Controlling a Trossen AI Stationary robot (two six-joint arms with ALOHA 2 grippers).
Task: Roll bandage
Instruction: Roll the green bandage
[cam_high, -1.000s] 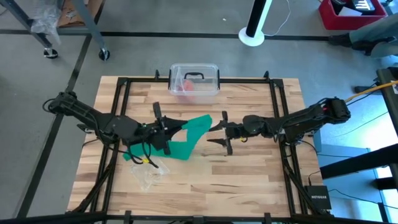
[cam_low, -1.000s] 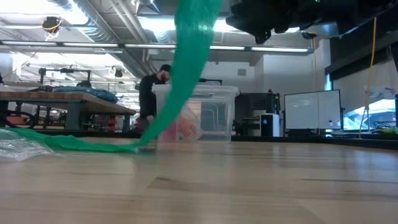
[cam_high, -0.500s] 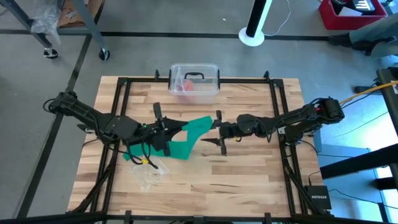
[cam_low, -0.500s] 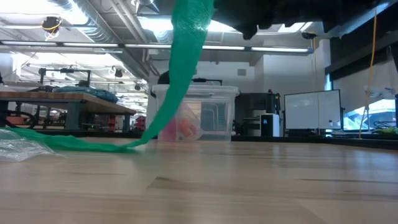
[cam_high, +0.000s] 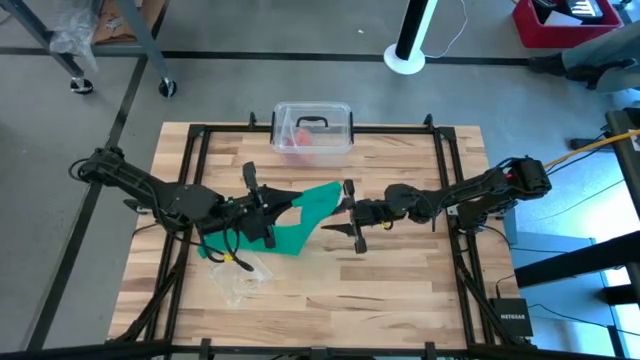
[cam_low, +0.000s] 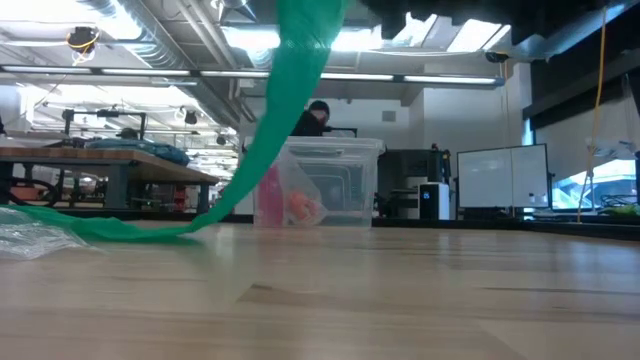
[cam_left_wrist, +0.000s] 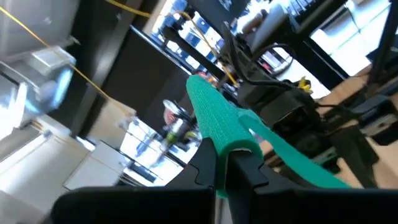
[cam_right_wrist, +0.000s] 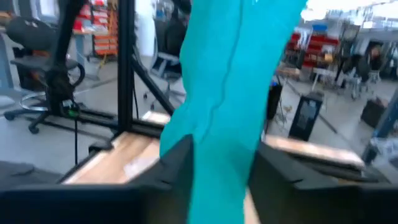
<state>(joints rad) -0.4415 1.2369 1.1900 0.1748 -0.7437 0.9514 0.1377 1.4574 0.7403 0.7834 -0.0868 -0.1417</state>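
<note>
1. Your left gripper (cam_high: 268, 213) sits over the table's left-centre, fingers (cam_left_wrist: 214, 163) clenched on one end of the bandage (cam_high: 305, 217); the wrist view shows the green cloth draped over the closed tips.
2. Your right gripper (cam_high: 345, 207) is at the table's middle, at the other raised edge of the bandage. Its fingers (cam_right_wrist: 180, 163) flank the cloth on both sides with a gap between them; you cannot tell whether they grip it.
3. The bandage hangs lifted between both grippers; in the low view it slopes down onto the wooden table (cam_high: 400, 270), trailing toward the clear wrapper (cam_high: 238, 278).
4. A clear plastic box (cam_high: 312, 128) stands at the far edge.
</note>
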